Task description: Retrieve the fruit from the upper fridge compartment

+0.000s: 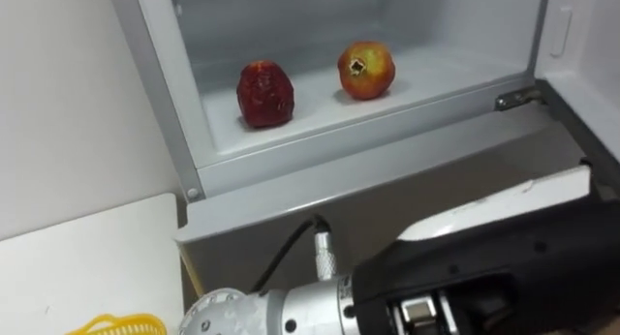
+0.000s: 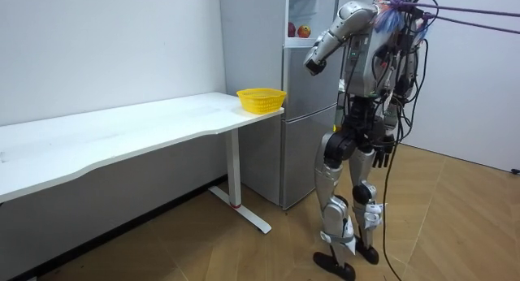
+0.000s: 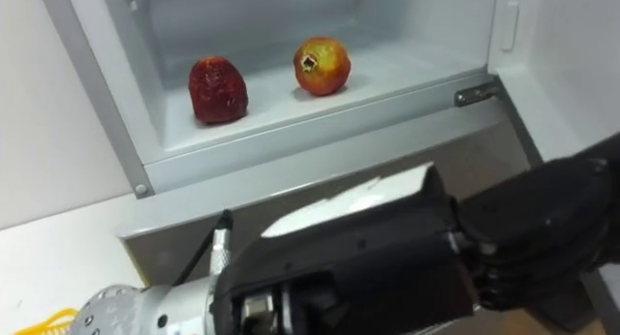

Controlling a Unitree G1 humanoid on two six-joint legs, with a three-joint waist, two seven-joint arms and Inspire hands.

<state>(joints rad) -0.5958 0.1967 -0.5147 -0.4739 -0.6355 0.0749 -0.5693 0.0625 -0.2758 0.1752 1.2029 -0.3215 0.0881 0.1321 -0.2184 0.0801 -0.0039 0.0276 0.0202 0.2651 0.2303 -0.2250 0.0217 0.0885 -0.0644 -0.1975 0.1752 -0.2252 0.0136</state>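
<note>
Left eye view: a wrinkled dark-red fruit and a pomegranate sit untouched in the fridge, beyond the left hand. I cannot tell whether its fingers are curled.

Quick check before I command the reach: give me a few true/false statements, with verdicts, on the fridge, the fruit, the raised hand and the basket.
1. Two fruits lie in the upper fridge compartment: a dark red fruit and a pomegranate. True.
2. The pomegranate lies left of the dark red fruit. False: it lies to its right.
3. The left hand holds a fruit. False: it is lower, in front of the fridge, apart from both fruits.
4. A yellow basket stands on the white table beside the fridge. True.
5. The upper compartment is closed. False: it is open.
</note>
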